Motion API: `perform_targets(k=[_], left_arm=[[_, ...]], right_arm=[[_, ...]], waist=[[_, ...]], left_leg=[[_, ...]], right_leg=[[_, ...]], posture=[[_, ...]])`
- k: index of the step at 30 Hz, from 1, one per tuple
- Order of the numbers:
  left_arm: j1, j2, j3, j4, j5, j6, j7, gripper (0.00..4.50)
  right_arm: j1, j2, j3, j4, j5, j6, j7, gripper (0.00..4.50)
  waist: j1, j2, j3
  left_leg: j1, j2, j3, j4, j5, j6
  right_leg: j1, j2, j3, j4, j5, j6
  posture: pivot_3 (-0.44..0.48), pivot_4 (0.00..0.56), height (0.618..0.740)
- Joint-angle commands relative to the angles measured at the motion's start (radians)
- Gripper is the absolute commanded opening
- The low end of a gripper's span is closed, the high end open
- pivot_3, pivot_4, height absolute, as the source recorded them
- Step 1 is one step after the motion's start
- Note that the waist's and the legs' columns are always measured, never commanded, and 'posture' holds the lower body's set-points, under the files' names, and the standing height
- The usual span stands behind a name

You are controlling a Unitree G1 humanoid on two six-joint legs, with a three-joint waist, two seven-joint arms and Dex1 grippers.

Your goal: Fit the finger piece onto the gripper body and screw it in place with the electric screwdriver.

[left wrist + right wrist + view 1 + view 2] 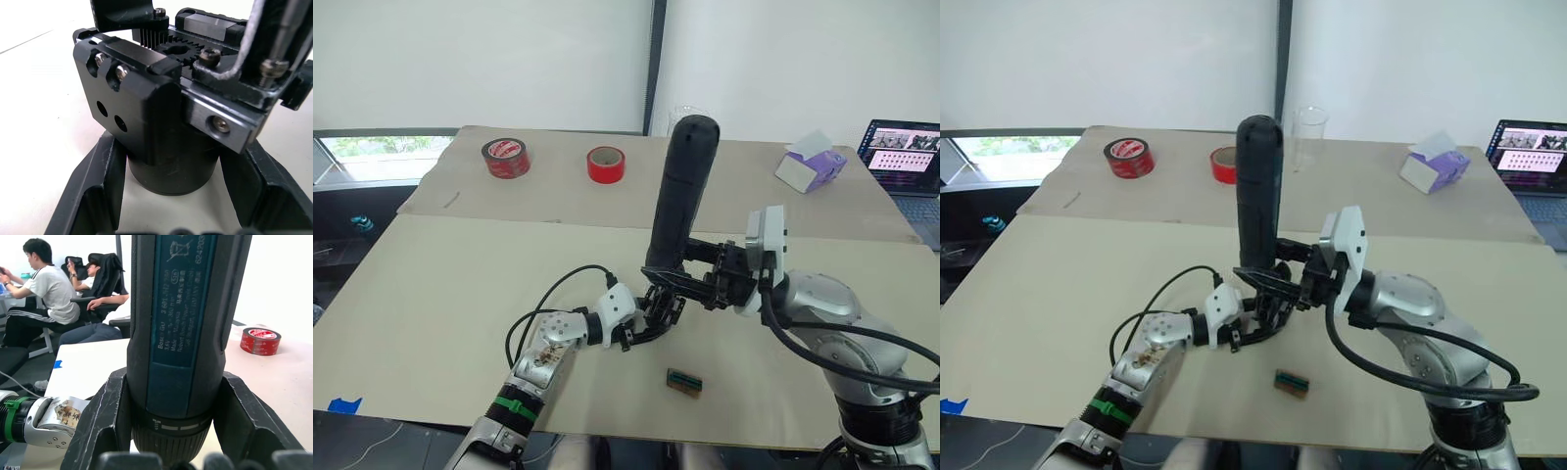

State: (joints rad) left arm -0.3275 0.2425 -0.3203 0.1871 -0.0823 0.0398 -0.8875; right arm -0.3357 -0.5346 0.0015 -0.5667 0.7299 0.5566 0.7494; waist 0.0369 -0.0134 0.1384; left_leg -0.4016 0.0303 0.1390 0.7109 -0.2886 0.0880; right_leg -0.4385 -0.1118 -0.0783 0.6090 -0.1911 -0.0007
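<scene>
Left gripper (651, 315): my fingers clamped around the gripper body (161, 112), holding it on the table (431, 294).
Right gripper (690, 272): I'm gripping the electric screwdriver (677, 196) upright, tip down over the body.
Green-brown piece (684, 382): loose, just beside us.
Tape rolls (506, 158): far side.

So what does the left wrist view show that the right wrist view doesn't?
Left wrist view: the gripper body up close, clamped between the left tool fingers, with its gear teeth and screw heads exposed.
Right wrist view: the electric screwdriver barrel with its printed label, clamped in the right tool, plus a red tape roll and seated people behind.
Both: the pale table surface, and a tool shut on its part.
</scene>
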Motion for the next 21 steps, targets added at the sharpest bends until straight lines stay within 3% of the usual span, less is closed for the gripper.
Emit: perform_targets(k=[1,21], left_arm=[[0.028,0.007,-0.034,0.048,0.019,0.050,-0.009,2.27],[0.024,0.000,-0.032,0.065,0.018,0.045,-0.008,2.27]], right_arm=[[0.025,0.002,0.017,0.028,-0.029,-0.013,0.002,1.91],[0.055,-0.007,0.192,0.114,-0.216,-0.104,0.025,1.91]], waist=[[0.000,0.000,0.000],[-0.001,0.004,-0.018]], left_leg=[[0.001,0.000,0.000,0.000,0.000,0.000],[0.005,0.001,0.000,-0.001,-0.005,-0.007]], right_leg=[[0.000,0.000,0.000,0.000,0.000,0.000],[0.001,-0.001,-0.002,-0.002,-0.003,0.004]], posture=[[0.000,0.150,0.740],[0.000,0.150,0.740]])
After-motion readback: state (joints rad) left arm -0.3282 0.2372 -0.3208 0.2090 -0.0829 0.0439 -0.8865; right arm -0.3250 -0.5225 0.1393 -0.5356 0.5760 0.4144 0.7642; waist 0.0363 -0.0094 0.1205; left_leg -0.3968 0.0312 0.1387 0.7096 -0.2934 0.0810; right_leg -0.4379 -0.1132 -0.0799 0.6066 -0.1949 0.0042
